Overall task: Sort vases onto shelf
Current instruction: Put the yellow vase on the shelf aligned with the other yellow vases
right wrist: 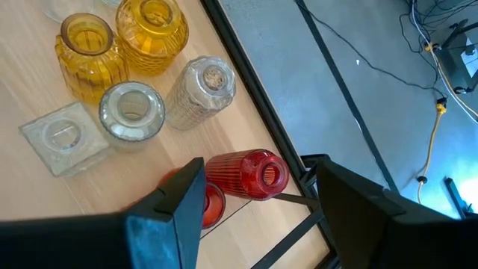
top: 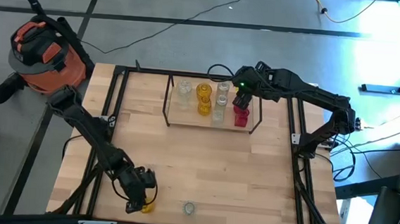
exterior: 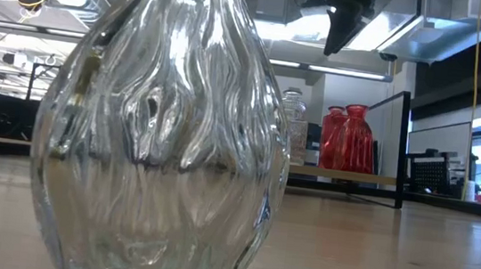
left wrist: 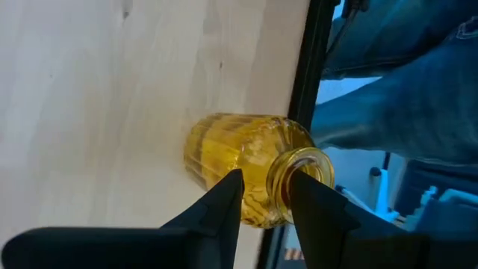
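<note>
My left gripper (top: pixel 141 193) is near the table's near edge, shut on a ribbed yellow vase (left wrist: pixel 239 161). A clear vase (top: pixel 190 209) stands alone to its right and fills the low view (exterior: pixel 161 126). The shelf (top: pixel 185 116) at the table's far side carries several clear and yellow vases (right wrist: pixel 149 26) and two red vases (right wrist: pixel 254 173). My right gripper (right wrist: pixel 261 168) hovers open above the red vases (top: pixel 240 116). Its fingers are well above them and touch nothing. My left gripper pinches the yellow vase by its rim, with one finger in its mouth and the other outside. The fingers come slanting down from above. Whether the vase's bottom rests on the tabletop or is lifted, I cannot tell.
Black rails (left wrist: pixel 302 82) frame the tabletop, one right beside the yellow vase. A person's blue trousers (left wrist: pixel 418 75) show beyond that rail. An orange vacuum cleaner (top: pixel 45 55) stands off the table's far left corner. Bare wood lies between the shelf and the near edge.
</note>
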Tool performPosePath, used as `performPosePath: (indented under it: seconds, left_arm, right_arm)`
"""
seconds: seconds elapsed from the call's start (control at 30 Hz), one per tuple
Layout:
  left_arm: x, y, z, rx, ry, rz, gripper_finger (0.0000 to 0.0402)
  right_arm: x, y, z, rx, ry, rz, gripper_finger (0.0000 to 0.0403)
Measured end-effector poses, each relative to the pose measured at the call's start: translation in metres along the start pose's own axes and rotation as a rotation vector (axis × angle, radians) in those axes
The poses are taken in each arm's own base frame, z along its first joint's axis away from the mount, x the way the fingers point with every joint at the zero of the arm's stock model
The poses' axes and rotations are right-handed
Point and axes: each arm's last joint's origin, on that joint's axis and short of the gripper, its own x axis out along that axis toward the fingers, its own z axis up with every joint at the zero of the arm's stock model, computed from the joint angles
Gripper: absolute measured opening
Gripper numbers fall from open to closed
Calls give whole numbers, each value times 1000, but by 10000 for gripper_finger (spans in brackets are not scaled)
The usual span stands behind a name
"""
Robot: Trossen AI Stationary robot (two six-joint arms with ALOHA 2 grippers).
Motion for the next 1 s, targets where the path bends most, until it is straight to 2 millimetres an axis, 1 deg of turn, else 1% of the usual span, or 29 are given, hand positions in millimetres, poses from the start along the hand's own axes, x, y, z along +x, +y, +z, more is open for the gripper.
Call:
performPosePath:
  seconds: [0.07,0.13,0.27,0.33,0.63,0.73,0.87,1.0]
  left_arm:
    - [5,2,0,-29,26,9,101]
    - [6,3,1,-50,44,9,87]
    - [5,5,3,-75,56,14,30]
    - [5,7,6,-86,64,13,14]
    - [3,17,18,-69,58,32,13]
    - [-1,21,23,-50,53,37,13]
    - [-17,32,35,-22,50,140,12]
    - [-38,49,53,36,51,217,12]
  right_arm:
    - [0,0,0,0,0,0,211]
    - [0,0,0,-2,0,-1,211]
    - [0,0,0,-2,-1,-4,211]
    - [0,0,0,-1,-3,-4,211]
    - [0,0,-1,-7,5,-4,211]
    - [0,0,-2,-13,16,-5,211]
    - [0,0,-3,-19,27,-6,211]
    - [0,0,-5,-28,42,-7,211]
